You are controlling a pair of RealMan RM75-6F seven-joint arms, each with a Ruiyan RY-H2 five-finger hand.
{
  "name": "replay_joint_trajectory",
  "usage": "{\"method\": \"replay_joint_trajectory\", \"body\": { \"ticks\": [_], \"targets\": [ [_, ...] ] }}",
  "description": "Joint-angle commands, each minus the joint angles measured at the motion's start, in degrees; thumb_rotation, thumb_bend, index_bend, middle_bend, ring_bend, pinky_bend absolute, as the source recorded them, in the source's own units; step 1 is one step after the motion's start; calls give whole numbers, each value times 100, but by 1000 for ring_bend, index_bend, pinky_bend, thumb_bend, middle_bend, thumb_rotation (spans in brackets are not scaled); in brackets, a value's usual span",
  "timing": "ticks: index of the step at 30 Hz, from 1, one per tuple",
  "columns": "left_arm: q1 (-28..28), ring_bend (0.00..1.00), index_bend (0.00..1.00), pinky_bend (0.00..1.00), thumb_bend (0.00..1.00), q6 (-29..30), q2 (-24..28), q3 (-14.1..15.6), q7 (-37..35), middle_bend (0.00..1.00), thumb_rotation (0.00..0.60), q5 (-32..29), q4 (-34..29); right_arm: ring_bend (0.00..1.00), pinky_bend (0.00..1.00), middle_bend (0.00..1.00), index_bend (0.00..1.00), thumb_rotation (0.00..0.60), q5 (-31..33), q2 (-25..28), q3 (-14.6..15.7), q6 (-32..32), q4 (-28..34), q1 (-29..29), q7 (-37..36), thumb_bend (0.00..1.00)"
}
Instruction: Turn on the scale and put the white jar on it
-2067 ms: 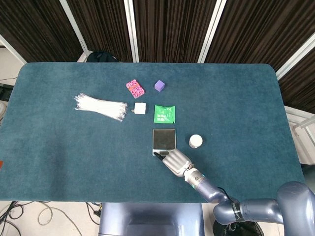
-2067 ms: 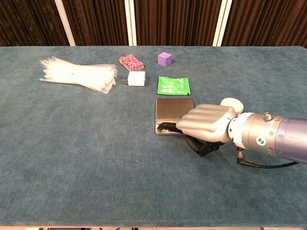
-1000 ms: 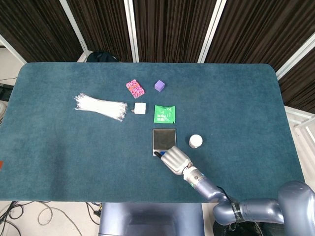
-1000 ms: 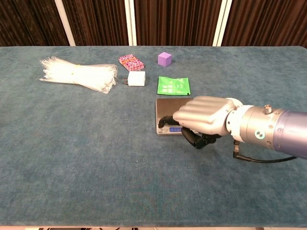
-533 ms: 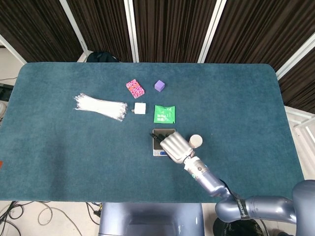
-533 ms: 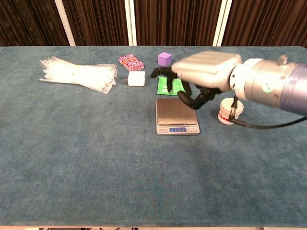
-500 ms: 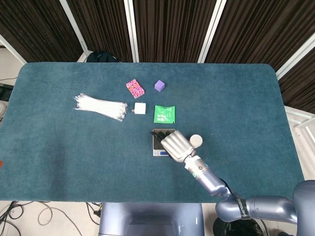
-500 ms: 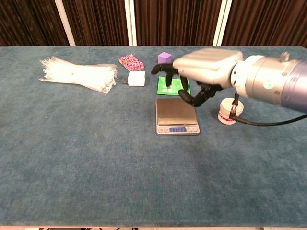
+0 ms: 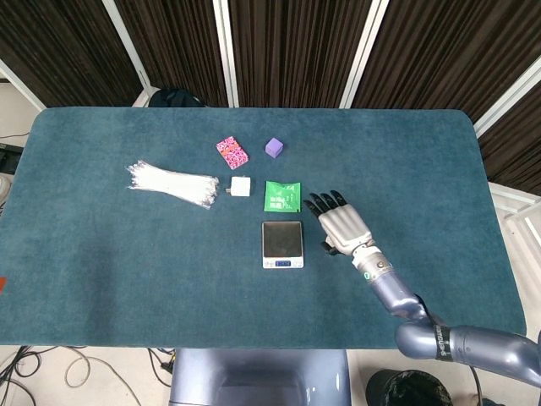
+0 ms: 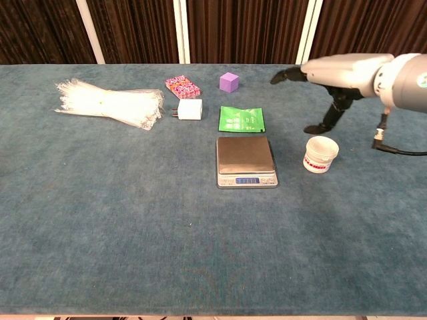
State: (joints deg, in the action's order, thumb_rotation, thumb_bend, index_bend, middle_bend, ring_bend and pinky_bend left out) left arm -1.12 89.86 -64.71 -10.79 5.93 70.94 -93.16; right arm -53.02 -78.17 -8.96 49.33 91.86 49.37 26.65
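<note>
One right hand (image 10: 333, 73) above the table (image 10: 100, 220) with fingers spread and holding nothing, one white jar (image 10: 320, 154) standing just below it, right of one scale (image 10: 245, 160) with lit display, near one green packet (image 10: 241, 119), one purple cube (image 10: 229, 82), one white block (image 10: 189, 109).

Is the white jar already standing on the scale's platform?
No: in the chest view the white jar stands on the table to the right of the scale, whose platform is bare.
</note>
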Motion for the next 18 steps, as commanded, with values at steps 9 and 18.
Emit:
{"method": "replay_joint_trajectory", "body": {
  "ticks": [9,18],
  "targets": [
    [-17,0,0,0,118,7,-51,29,127,0,600,34,-7,94,24,54,9,600,-83,77,359,-176,-184,-174,-188,386],
    [-25,0,0,0,118,-2,-67,32,162,0,600,30,-2,199,24,162,26,600,-161,-44,483,-208,-352,-230,-234,386]
  ]
}}
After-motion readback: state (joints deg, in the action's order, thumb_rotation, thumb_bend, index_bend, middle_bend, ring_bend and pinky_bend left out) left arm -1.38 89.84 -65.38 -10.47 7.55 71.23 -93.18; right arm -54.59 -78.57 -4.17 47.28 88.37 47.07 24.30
